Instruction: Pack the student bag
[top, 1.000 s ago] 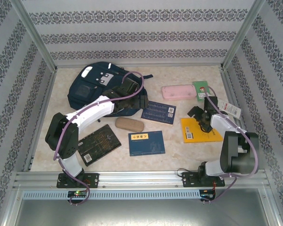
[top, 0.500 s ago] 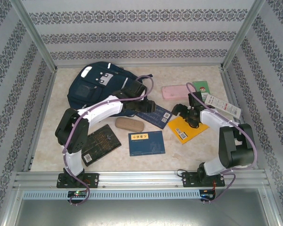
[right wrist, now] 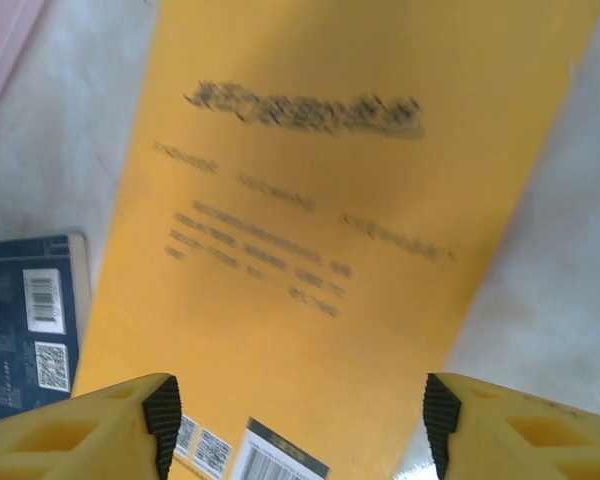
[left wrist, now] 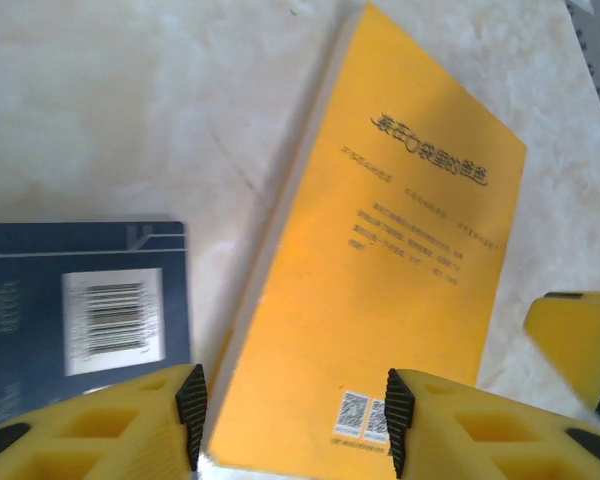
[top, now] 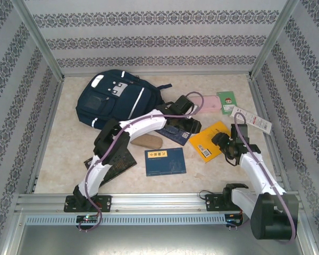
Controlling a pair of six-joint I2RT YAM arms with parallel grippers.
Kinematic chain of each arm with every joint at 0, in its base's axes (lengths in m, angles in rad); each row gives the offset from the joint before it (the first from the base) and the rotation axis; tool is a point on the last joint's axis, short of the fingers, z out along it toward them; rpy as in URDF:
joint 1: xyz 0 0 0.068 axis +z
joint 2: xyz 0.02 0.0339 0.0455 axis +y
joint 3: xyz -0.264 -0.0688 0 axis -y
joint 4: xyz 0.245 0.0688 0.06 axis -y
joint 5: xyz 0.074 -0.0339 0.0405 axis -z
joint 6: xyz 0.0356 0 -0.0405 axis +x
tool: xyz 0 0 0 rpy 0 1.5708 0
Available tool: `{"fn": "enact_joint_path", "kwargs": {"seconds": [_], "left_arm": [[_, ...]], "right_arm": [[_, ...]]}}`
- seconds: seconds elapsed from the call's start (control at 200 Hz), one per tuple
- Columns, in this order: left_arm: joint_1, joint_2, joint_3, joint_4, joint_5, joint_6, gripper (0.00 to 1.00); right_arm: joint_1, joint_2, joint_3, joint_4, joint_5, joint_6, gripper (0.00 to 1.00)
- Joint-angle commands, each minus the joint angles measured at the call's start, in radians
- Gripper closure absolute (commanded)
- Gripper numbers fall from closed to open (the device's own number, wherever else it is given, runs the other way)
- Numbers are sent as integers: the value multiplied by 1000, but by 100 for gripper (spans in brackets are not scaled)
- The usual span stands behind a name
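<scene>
Our left gripper (left wrist: 292, 420) and right gripper (right wrist: 298, 420) hover half-open over the yellow book (right wrist: 280, 320), bare table (top: 53, 154) beside it; the student bag's (top: 114, 101) inside is hidden.

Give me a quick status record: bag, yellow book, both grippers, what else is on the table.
bag: navy, far left, lying on the table
yellow book: flat, right of centre, outside the bag
left gripper: open, over the yellow book's end
right gripper: open, over the same book
also out: centre blue book, brown case, pink case
</scene>
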Motion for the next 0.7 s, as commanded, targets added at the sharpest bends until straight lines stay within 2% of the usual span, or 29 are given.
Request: {"fn": "enact_joint_path", "kwargs": {"seconds": [0.0,0.145,0.255,0.345,0.485,0.699], "left_arm": [[-20,91,123,-92,37,59,49],[-24,189,234,-165,63,78,50],[-27,210,237,-184,77,78,50],[-28,201,202,-184,86,71,53],[-30,147,94,-143,86,39,55],[-44,65,-30,-85,91,2,57]], "right_arm": [[-17,-40,-56,29,-12,57,35],[-31,10,-82,79,-39,64,36],[-35,81,-70,145,-67,45,37],[-41,161,-32,189,-106,17,37],[-48,300,61,223,-191,-50,45],[-51,396,174,184,-205,-121,40]]}}
